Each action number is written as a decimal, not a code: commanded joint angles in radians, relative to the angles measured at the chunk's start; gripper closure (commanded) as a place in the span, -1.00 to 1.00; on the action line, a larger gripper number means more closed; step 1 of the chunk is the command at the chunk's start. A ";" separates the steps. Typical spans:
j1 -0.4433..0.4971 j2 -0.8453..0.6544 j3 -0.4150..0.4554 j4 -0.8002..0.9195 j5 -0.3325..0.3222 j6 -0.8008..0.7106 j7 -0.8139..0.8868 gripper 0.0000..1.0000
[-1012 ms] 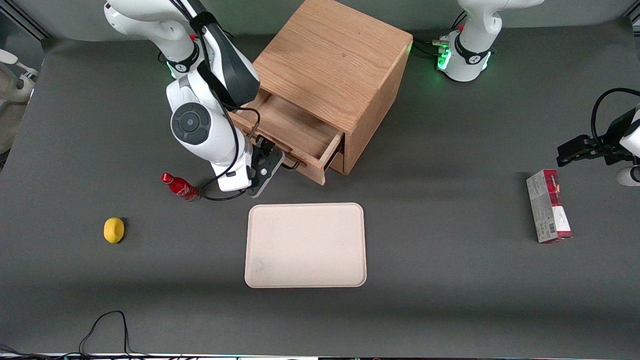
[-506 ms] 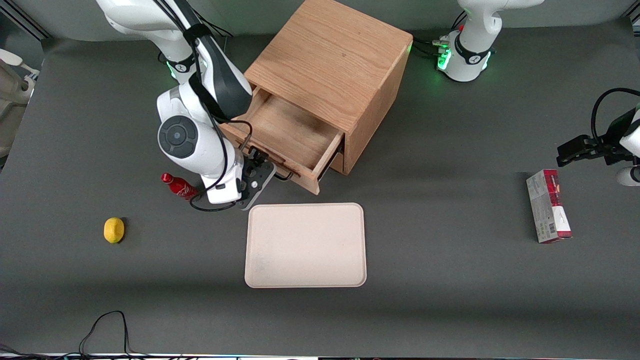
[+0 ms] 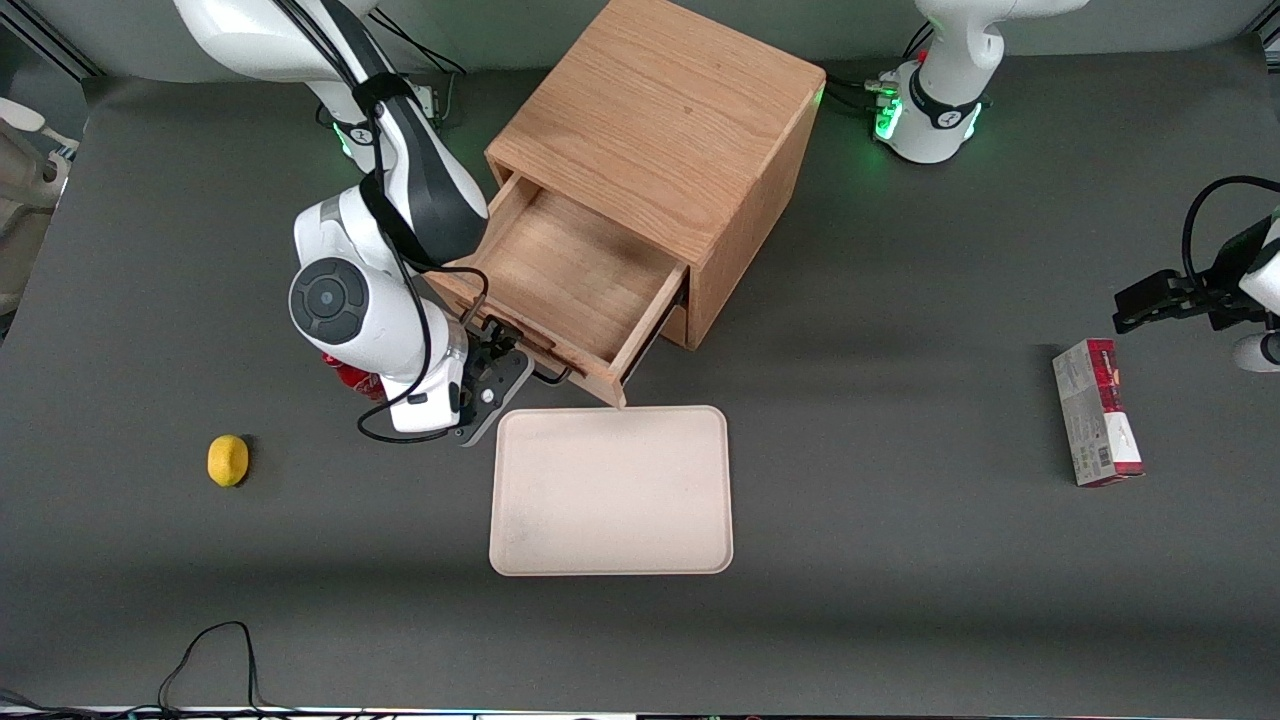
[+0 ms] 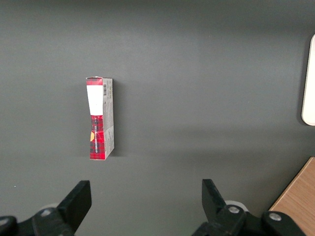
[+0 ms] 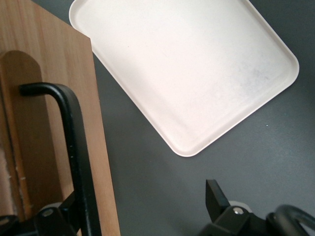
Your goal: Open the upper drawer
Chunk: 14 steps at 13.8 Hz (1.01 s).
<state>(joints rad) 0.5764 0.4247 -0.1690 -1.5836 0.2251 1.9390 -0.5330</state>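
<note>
The upper drawer point(image 3: 560, 275) of the oak cabinet point(image 3: 660, 110) stands pulled well out, its box bare inside. Its front corner reaches the tray's rim. My right gripper point(image 3: 497, 362) is at the drawer front, nearer the front camera than the cabinet. In the right wrist view the gripper point(image 5: 142, 201) is open, its fingers point(image 5: 214, 194) wide apart. The thin black handle point(image 5: 74, 142) runs along the drawer front point(image 5: 49, 98) just inside one finger, with nothing clamped on it.
A cream tray point(image 3: 612, 490) lies just in front of the drawer. A red bottle point(image 3: 350, 378) lies mostly hidden under the working arm, and a lemon point(image 3: 228, 460) sits nearer the camera. A red-and-white box point(image 3: 1095, 412) lies toward the parked arm's end.
The drawer has slid steadily farther out of the cabinet toward the tray. My gripper and arm have moved with the drawer front, now covering most of the red bottle.
</note>
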 commanded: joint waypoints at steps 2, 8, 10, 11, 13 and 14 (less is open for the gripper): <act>-0.035 0.051 0.000 0.076 -0.001 -0.018 -0.022 -1.00; -0.063 0.083 0.000 0.131 -0.003 -0.044 -0.027 -1.00; -0.078 0.089 0.000 0.143 -0.003 -0.048 -0.027 -1.00; -0.082 0.089 0.000 0.146 -0.003 -0.048 -0.028 -1.00; -0.092 0.091 0.000 0.146 -0.003 -0.048 -0.027 -1.00; -0.092 0.091 0.000 0.146 -0.003 -0.048 -0.027 -1.00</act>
<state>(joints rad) 0.4948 0.4931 -0.1699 -1.4797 0.2251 1.9175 -0.5375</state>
